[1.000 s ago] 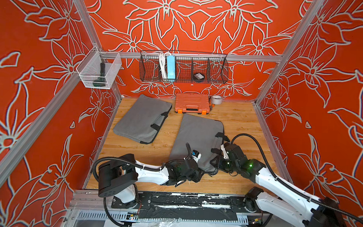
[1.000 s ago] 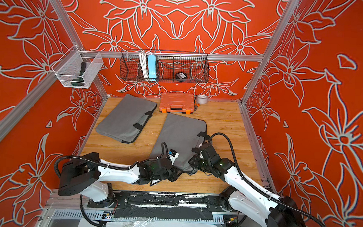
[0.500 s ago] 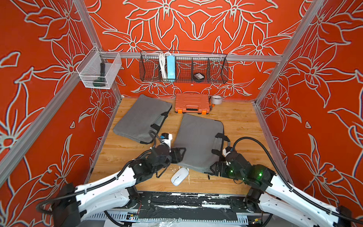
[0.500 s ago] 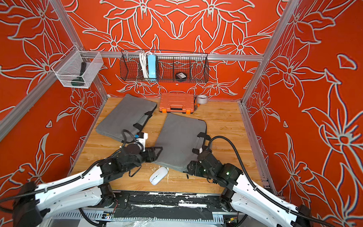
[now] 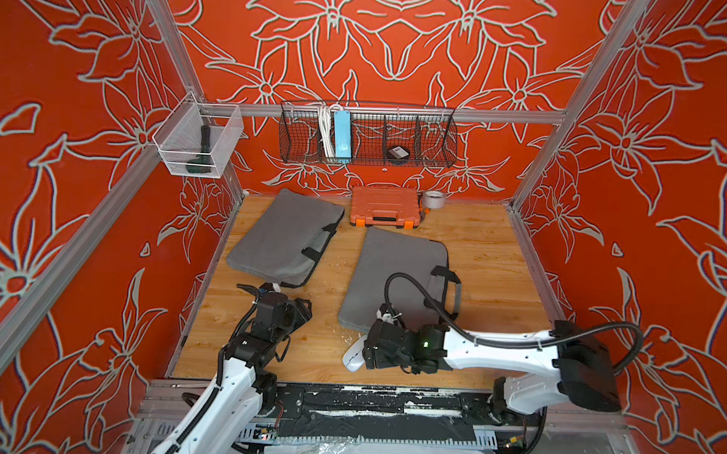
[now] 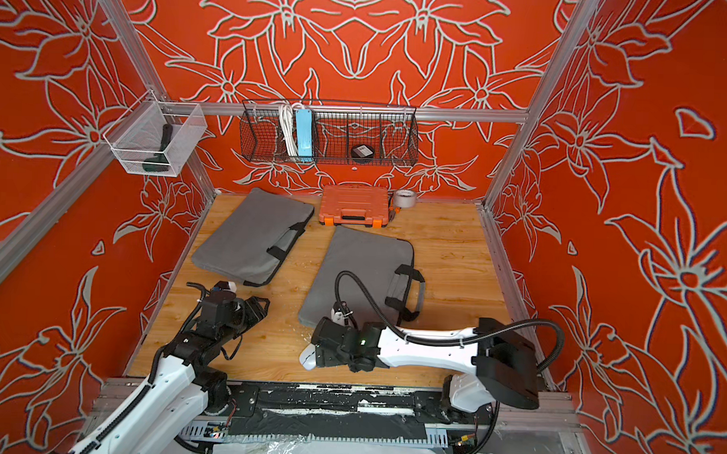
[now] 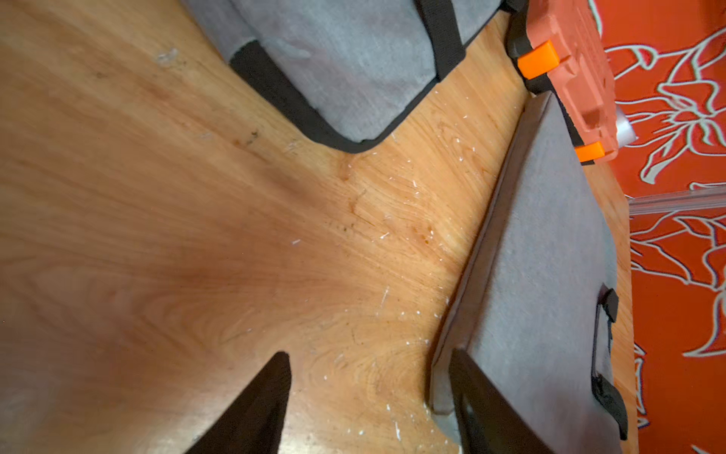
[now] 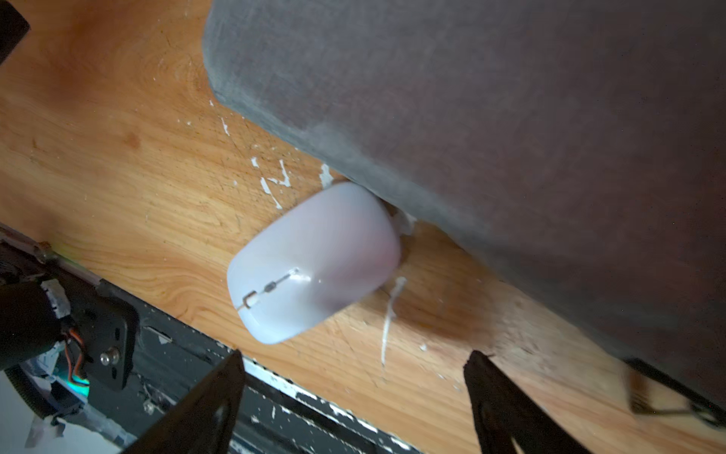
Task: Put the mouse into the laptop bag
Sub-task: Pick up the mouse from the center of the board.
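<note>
Here, left end effector point(image 7: 367, 353), right end effector point(image 8: 356, 351) released; mouse point(image 8: 314, 263) abuts bag point(image 8: 471, 118); toolcase point(image 5: 385, 207) beyond.

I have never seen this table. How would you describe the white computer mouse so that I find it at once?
On the wooden tabletop, take the grey fabric laptop bag on the right. The white oval computer mouse lies at that bag's front edge, partly under the open right gripper. Its neighbours are grey cloth; it alone is glossy white.

Top views were bright, even, sharp — edges bowed; wrist views dimmer, mouse point(image 8: 314, 259) softly blurred.
</note>
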You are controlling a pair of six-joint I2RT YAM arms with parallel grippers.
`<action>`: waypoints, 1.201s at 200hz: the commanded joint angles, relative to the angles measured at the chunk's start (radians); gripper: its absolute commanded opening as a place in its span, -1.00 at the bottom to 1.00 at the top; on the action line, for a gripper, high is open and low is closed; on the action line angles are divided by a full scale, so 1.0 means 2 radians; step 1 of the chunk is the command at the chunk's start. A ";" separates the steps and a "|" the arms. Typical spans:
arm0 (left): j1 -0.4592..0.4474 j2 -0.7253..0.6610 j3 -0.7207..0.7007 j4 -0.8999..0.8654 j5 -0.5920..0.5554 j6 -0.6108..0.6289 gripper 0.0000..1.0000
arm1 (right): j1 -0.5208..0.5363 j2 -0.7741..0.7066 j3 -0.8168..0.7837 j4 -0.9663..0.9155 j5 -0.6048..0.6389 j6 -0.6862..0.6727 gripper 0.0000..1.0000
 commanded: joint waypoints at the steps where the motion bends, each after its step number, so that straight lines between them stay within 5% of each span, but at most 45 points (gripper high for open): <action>1: 0.006 -0.016 0.001 -0.017 0.008 0.010 0.33 | 0.009 0.047 0.035 0.021 -0.018 0.009 0.78; 115: 0.016 -0.004 0.002 -0.010 0.027 0.011 0.33 | 0.009 0.224 0.214 -0.081 -0.009 -0.048 0.74; 163: 0.019 -0.001 0.000 -0.008 0.031 0.012 0.33 | 0.023 0.237 0.208 -0.115 0.032 -0.052 0.59; 209: 0.020 -0.003 -0.004 -0.001 0.044 0.011 0.33 | 0.029 0.248 0.201 -0.120 0.034 -0.052 0.25; 240: 0.021 -0.010 -0.006 0.009 0.068 0.015 0.33 | 0.029 0.201 0.193 -0.120 0.042 -0.058 0.08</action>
